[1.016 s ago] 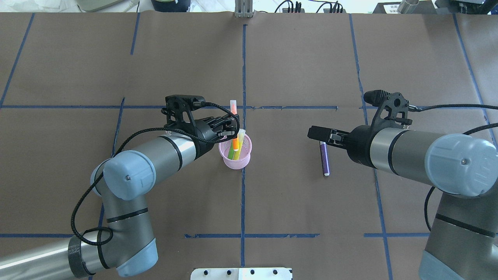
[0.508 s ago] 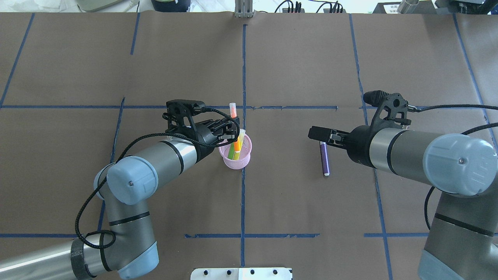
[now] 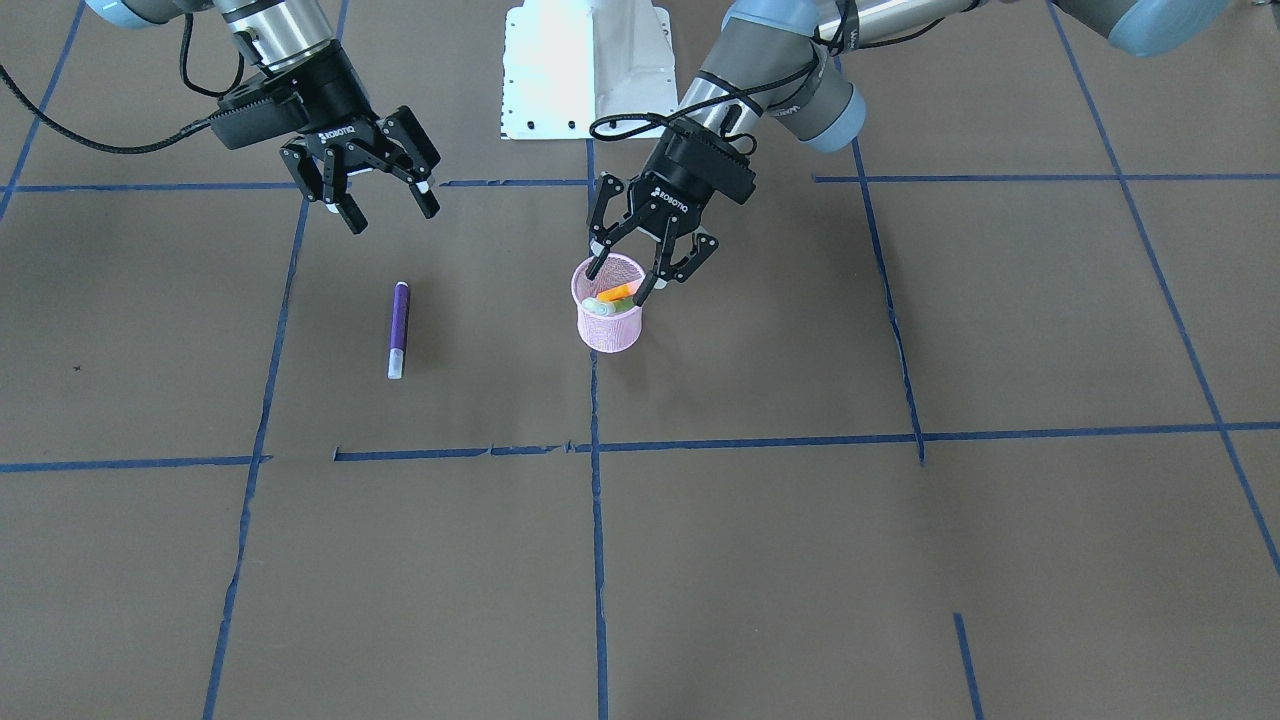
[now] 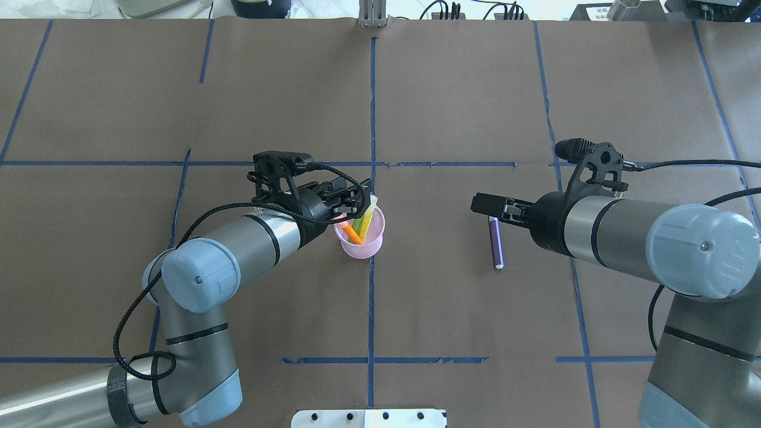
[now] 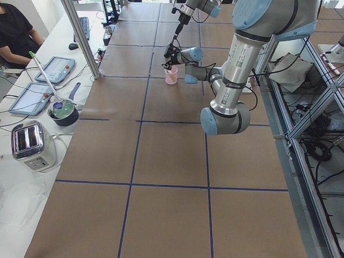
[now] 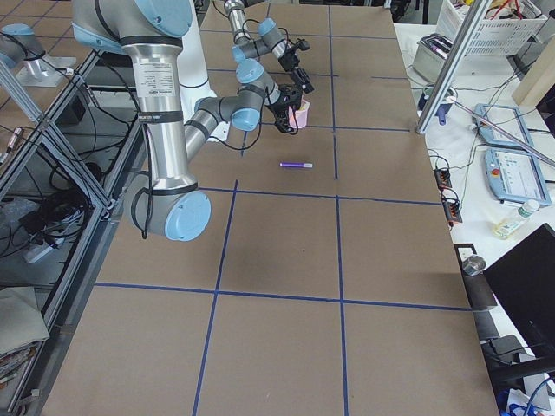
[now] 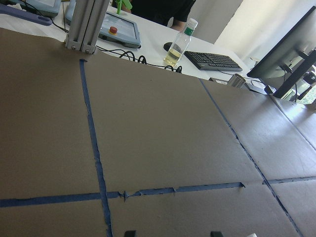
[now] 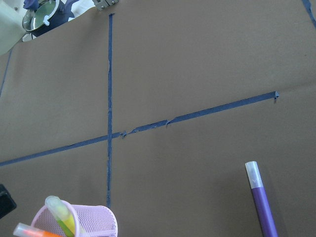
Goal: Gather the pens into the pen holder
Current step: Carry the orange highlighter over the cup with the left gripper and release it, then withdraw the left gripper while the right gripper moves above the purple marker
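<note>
The pink mesh pen holder (image 4: 360,238) stands near the table's middle and also shows in the front view (image 3: 609,318). In it lean an orange pen (image 4: 351,233), a green pen (image 4: 359,225) and a yellowish pen (image 4: 369,210). My left gripper (image 3: 632,279) hangs open just over the cup's rim, holding nothing. A purple pen (image 4: 496,244) lies flat on the table to the right, also seen in the front view (image 3: 398,326) and the right wrist view (image 8: 262,207). My right gripper (image 3: 381,208) is open and empty, above the table just beyond the purple pen's near end.
Blue tape lines (image 4: 372,119) cross the brown table cover. The white robot base plate (image 3: 586,70) sits at the robot's edge. A side bench with a toaster (image 5: 31,144), a pot and tablets runs along the operators' side, where a person (image 5: 16,29) sits.
My left gripper has opened and let go of the orange pen, which dropped into the pen holder and now leans inside it. The right arm has not moved.
</note>
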### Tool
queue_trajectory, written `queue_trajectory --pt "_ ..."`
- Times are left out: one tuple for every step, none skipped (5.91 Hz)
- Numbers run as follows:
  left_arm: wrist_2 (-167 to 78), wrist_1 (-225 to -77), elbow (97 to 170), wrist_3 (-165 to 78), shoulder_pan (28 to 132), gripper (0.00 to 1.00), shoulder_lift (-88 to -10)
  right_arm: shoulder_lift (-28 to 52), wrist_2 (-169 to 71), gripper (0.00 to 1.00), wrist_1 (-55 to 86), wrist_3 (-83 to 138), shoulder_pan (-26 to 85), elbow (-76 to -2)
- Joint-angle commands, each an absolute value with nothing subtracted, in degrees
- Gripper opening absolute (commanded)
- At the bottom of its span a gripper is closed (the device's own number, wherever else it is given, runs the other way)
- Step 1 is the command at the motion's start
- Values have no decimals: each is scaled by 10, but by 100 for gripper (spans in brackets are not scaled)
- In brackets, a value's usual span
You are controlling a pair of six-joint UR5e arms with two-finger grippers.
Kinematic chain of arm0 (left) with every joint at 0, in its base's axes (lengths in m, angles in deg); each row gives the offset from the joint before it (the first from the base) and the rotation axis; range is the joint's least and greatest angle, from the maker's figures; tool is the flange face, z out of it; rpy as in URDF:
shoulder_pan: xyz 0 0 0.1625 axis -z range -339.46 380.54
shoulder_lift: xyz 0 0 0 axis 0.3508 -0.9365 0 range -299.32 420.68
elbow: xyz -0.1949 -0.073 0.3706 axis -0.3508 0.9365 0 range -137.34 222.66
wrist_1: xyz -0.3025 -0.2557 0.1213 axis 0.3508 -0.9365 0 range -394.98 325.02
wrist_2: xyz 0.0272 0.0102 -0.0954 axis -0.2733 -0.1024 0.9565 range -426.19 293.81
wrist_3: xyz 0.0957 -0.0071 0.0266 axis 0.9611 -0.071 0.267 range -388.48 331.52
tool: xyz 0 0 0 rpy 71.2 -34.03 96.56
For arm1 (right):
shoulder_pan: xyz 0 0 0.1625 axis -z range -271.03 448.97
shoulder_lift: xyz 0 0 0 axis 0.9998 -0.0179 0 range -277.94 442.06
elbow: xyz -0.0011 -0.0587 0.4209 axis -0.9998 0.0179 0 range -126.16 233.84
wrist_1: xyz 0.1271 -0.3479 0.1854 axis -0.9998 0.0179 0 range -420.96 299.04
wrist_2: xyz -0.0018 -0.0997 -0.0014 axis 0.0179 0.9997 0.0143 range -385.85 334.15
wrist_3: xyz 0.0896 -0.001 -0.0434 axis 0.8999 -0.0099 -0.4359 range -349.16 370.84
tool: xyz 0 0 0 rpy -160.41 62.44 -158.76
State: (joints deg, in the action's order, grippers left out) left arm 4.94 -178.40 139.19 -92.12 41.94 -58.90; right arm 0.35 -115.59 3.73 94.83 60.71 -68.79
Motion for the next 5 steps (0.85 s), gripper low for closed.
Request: queue_trajectory --pt "58 -1775 1398 -858 422 68 -563 19 -1273 99 45 894 568 -611" --pt "127 -1772 1399 -853 454 68 -535 43 -1316 99 72 877 555 -567" --pt "194 -1749 1425 -847 496 68 -495 103 -1324 99 156 843 551 -534" --pt "247 -1737 1439 -839 535 69 -463 150 -1330 99 241 782 545 -510" --pt "322 -1738 1439 -804 578 68 -421 154 -1340 99 243 735 542 -461"
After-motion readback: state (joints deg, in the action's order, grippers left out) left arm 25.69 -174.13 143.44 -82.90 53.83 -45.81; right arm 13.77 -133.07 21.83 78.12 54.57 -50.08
